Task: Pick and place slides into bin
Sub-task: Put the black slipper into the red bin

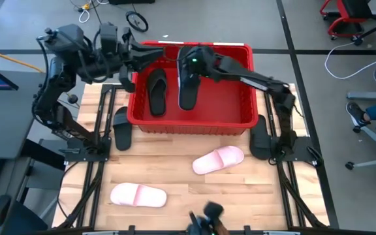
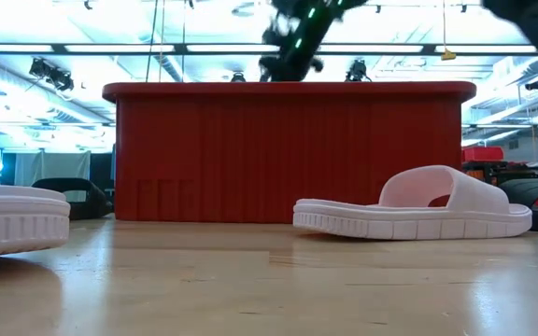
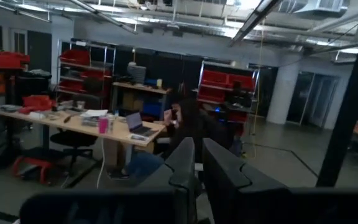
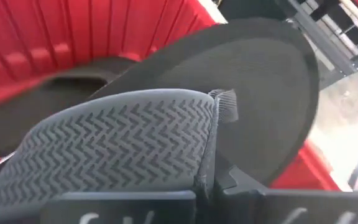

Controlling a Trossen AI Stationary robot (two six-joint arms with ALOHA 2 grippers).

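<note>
From where I stand the right gripper [image 1: 189, 63] is out over the far side of the red bin [image 1: 191, 122], clamped on a black slide [image 1: 188, 85] that hangs into the crate; its wrist view shows the chevron-patterned strap [image 4: 129, 134] pinched right at the fingers, with the dark sole fanning out beyond it. A second black slide [image 1: 158, 90] already lies flat on the bin floor just beside it. Two pale pink slides are on the bare wooden table [image 1: 240, 196] nearer me: one [image 1: 219, 159] near the bin's front wall, the other [image 1: 138, 194] further toward the left front corner. The left gripper [image 1: 126, 55] hovers off the bin's far-left corner, its fingers close together with only a thin gap and nothing between them (its camera just looks out into the room, where a person sits at a desk). These slides look like light foam, springy rather than stiff, with ribbed soles that should not slip much. I'd take each pink one by the wide strap, the only raised part, since the flat sole hugs the table.
</note>
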